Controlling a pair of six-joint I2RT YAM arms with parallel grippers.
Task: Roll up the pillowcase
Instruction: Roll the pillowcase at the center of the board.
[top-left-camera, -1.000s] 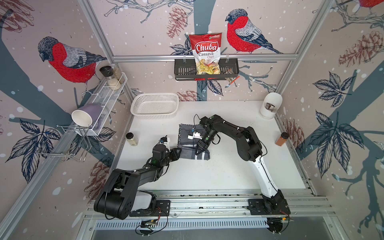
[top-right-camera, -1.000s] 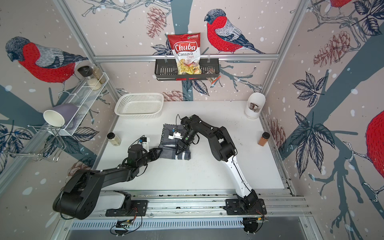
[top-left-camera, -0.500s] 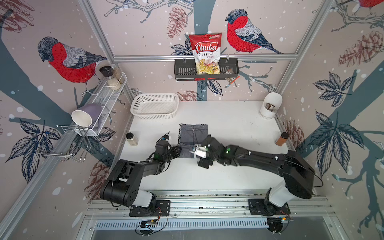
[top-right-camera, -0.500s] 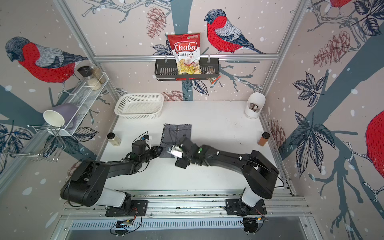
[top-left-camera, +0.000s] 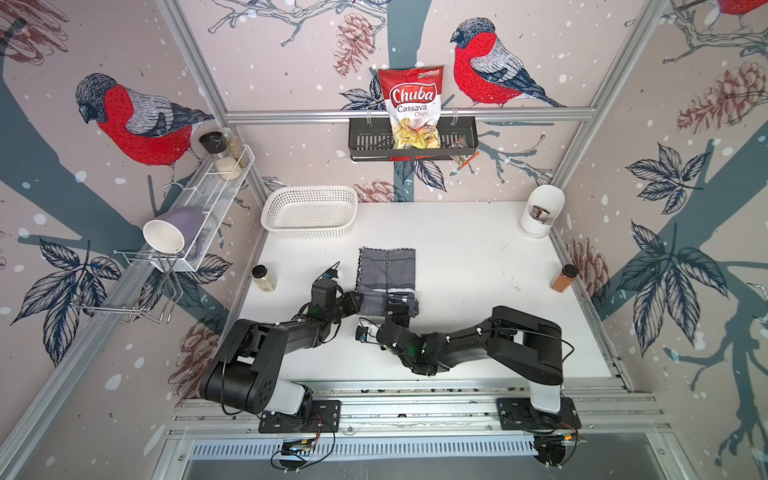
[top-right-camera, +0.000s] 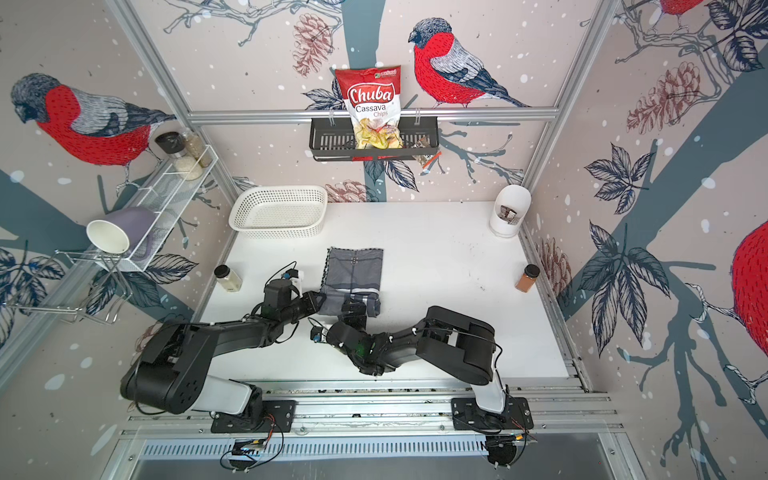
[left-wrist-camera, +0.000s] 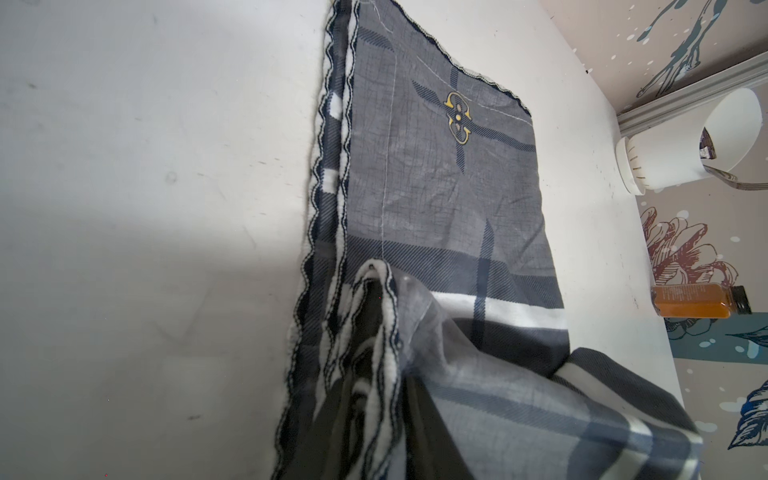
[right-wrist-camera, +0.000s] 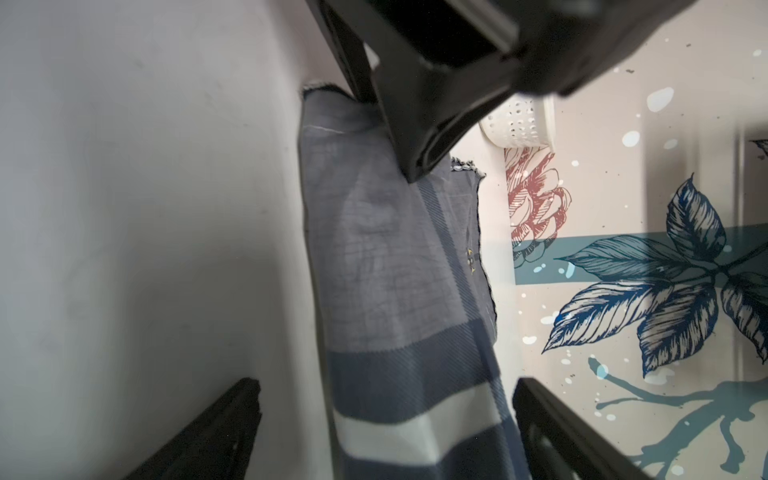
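The pillowcase (top-left-camera: 386, 272) (top-right-camera: 353, 272) lies flat on the white table, grey with navy and white plaid bands; its near edge is bunched up. My left gripper (top-left-camera: 358, 301) (top-right-camera: 320, 300) is at the near left corner, shut on the rumpled hem (left-wrist-camera: 386, 332); its fingers show on either side of the fold in the left wrist view. My right gripper (top-left-camera: 399, 308) (top-right-camera: 356, 309) sits low at the near edge, open. In the right wrist view its fingers (right-wrist-camera: 208, 428) straddle the striped cloth (right-wrist-camera: 395, 291) without touching it, and the left gripper (right-wrist-camera: 436, 104) shows beyond.
A white perforated basket (top-left-camera: 309, 212) stands behind the cloth. A pale spice jar (top-left-camera: 264, 277) is at the left, an orange-brown jar (top-left-camera: 563, 277) at the right edge, a white canister (top-left-camera: 540, 214) in the back right corner. A wire shelf (top-left-camera: 199, 216) lines the left wall.
My right gripper turned at the cloth's near edge, and its jaws opened. The cloth is about as long as before. My left gripper stayed at the near left corner.
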